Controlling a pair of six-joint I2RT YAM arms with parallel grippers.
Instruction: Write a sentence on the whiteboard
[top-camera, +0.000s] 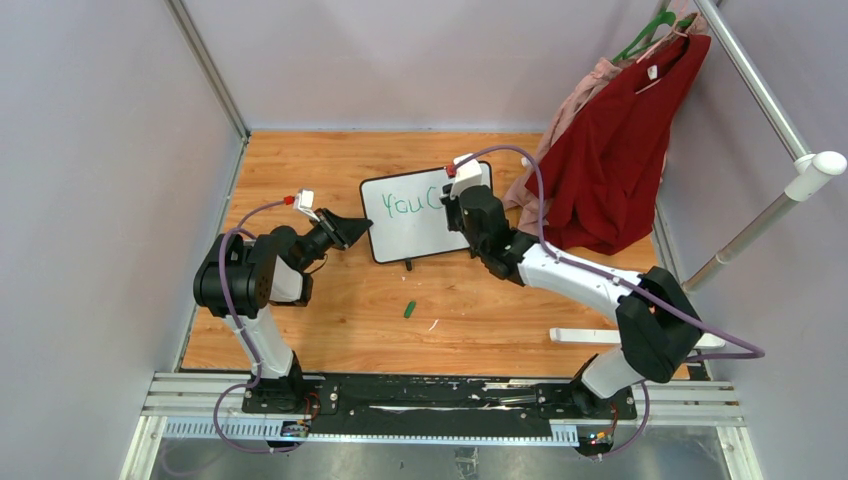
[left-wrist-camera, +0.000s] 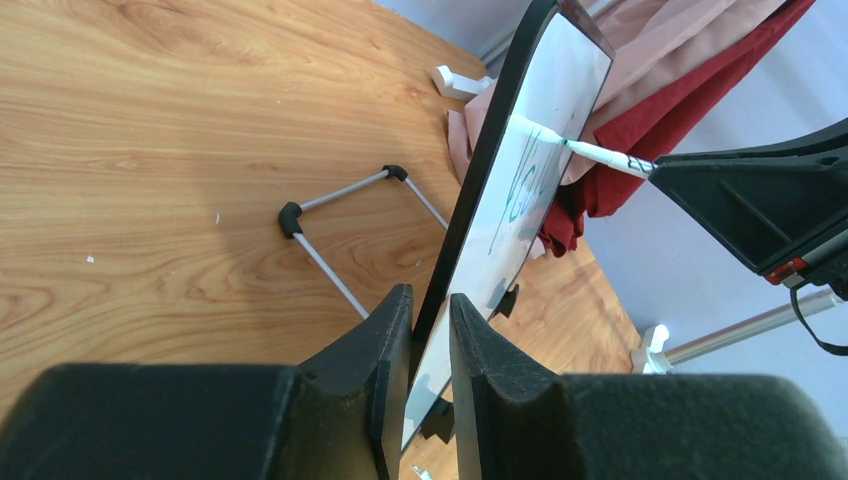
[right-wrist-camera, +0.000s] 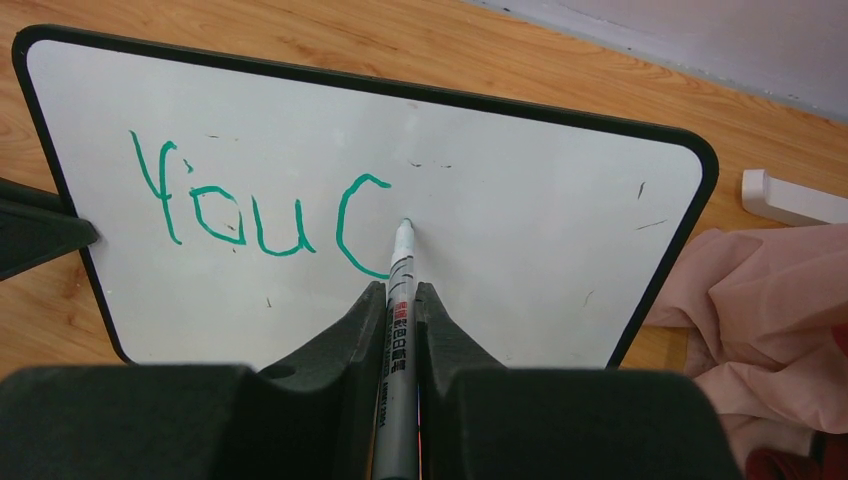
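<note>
The whiteboard (top-camera: 410, 222) stands tilted on the wooden table; it also shows in the right wrist view (right-wrist-camera: 520, 190) and edge-on in the left wrist view (left-wrist-camera: 520, 160). Green lettering of the sentence (right-wrist-camera: 265, 212) reads "You C" in one line. My left gripper (left-wrist-camera: 430, 310) is shut on the board's left edge. My right gripper (right-wrist-camera: 400, 292) is shut on a grey marker (right-wrist-camera: 398, 330) whose green tip (right-wrist-camera: 406, 223) touches the board just right of the "C". The marker also shows in the left wrist view (left-wrist-camera: 590, 152).
A green marker cap (top-camera: 409, 308) lies on the table in front of the board. Red and pink garments (top-camera: 615, 150) hang from a rack at the right, close beside the board's right end. A wire stand (left-wrist-camera: 340, 225) lies behind the board.
</note>
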